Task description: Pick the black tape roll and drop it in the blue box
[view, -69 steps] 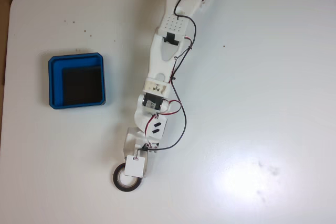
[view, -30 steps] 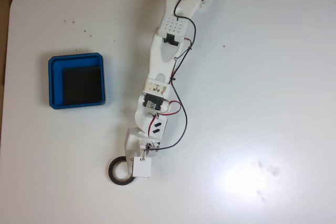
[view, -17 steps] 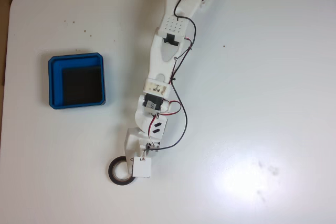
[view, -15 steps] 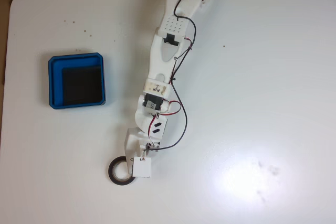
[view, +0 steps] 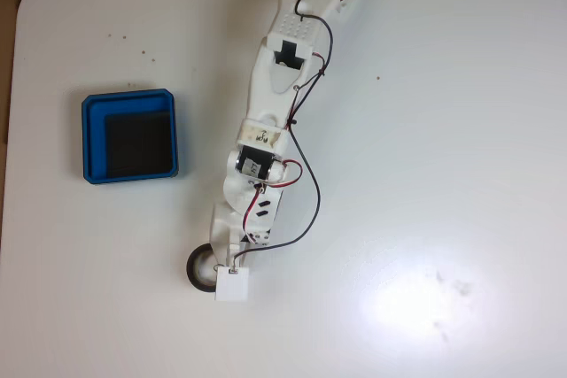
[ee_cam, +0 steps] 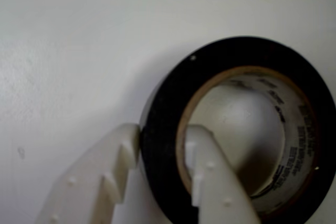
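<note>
Fingers (ee_cam: 207, 174) of the gripper (ee_cam: 163, 132) come into the wrist view from the bottom edge, white and ridged. One finger stands outside the black tape roll (ee_cam: 163, 103) and touches its outer side; the other finger is inside the open centre and presses against the pale tan inner rim. So the wall of the roll is pinched between them, and the claw is clenched on the tape. The roll is seen with its open centre facing the camera, and the white table (ee_cam: 79, 35) shows through the hole. A soft shadow lies to the left of the roll.

In the fixed view the gripper (view: 219, 270) is at the lower middle of the table (view: 443, 130), and the black tape roll (view: 197, 267) shows at its left side, partly covered by the white wrist block. The arm (view: 270, 121) reaches from the top edge down to this place, with red and black wires along it. The blue box (view: 129, 135) stands well apart from the roll, up and to the left, with its black floor showing. Small dark specks are on the table above the box.
</note>
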Action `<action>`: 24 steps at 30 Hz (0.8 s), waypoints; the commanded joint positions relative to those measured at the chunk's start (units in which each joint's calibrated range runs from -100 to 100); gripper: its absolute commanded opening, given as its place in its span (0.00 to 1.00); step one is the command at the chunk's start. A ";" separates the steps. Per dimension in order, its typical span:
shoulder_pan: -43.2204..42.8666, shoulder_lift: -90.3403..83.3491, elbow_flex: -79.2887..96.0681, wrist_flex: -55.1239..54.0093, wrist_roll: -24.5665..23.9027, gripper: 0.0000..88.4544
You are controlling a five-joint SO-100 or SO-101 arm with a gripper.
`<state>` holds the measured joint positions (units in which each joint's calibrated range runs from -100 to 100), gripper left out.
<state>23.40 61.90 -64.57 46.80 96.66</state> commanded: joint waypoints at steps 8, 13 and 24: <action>0.58 -15.24 -3.53 16.16 -3.49 0.01; 2.15 -21.26 -3.53 22.10 -5.33 0.01; 12.80 -30.71 -3.53 27.13 -19.70 0.01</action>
<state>33.10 36.41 -64.57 73.65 77.88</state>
